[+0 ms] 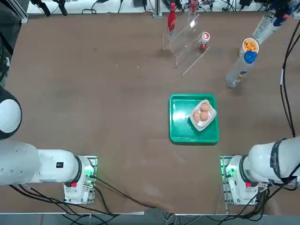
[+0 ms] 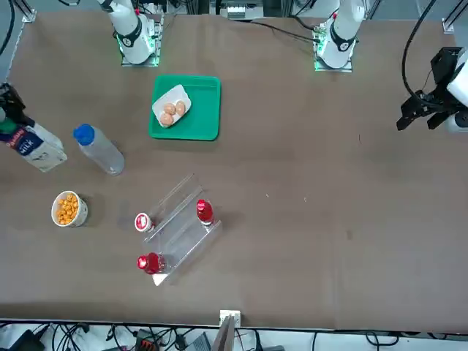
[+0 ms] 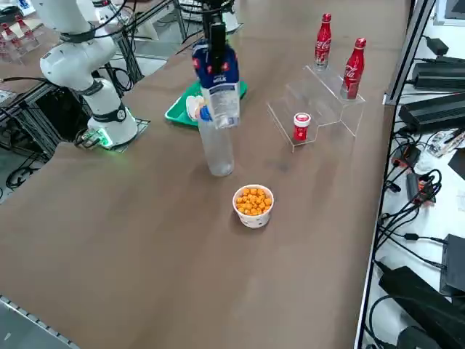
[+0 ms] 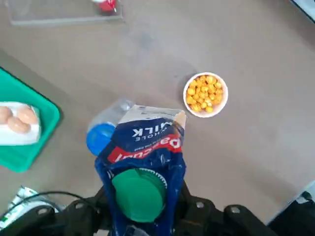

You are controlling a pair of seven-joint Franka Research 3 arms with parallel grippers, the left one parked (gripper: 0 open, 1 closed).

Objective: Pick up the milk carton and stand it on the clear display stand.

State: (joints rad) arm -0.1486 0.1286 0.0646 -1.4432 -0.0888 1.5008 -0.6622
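Note:
The milk carton (image 3: pixel 216 78), white and dark blue with a green round cap (image 4: pixel 139 194), hangs in the air, tilted, above the table's far right corner. My right gripper (image 3: pixel 216 36) is shut on its top end, with the fingers on both sides of the cap. In the top view the carton (image 1: pixel 265 28) shows near the upper right edge; in the front view it (image 2: pixel 33 146) is at the far left. The clear display stand (image 1: pixel 185 47) sits on the table further left along the far side, apart from the carton, also visible in the right side view (image 3: pixel 320 94).
A tall clear bottle with a blue cap (image 3: pixel 216 149) stands beside the carton. A cup of orange balls (image 3: pixel 253 204) is beside it. Two red cola bottles (image 3: pixel 354 67) and a small red can (image 3: pixel 301 126) are at the stand. A green tray (image 1: pixel 180 126) holds eggs.

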